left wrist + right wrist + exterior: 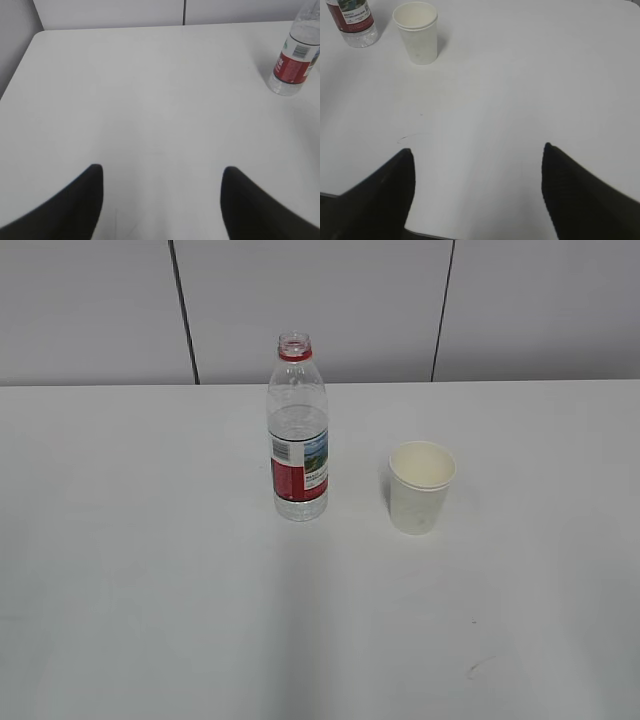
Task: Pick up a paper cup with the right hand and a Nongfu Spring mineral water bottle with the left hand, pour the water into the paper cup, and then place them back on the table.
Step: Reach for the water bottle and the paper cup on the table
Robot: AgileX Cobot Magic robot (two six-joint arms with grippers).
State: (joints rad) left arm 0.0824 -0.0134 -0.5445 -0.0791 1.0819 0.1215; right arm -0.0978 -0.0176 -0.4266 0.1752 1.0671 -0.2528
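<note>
Ahead and to the left of the right end effector (477, 192), the paper cup (417, 32) is standing upright on the tabletop (150, 570), well apart from the spread fingers and not yet being touched. Just beside the cup, further left from that end effector, the Nongfu Spring mineral water bottle (298, 435) is standing upright with no cap showing on its red-ringed neck, the water (298, 420) sitting somewhat above the label. From the left end effector (162, 200), the bottle is lying ahead and far to the right, also well apart.

The right end effector is gaping wide, the left one is only partly open, and both are holding nothing. The step in hand is judged to be the approach: each should be swinging inward toward its own target. Since the bottle is uncapped, the left one should probably be closing on the labelled body and keeping it vertical. The cup looks light and thin-walled, so a soft squeeze below the rim seems wise. The two things are standing close, so the arms may be crowding each other.

Counted: one cup, one bottle, two end effectors, and one small dark scuff (406, 136) near the right one.
</note>
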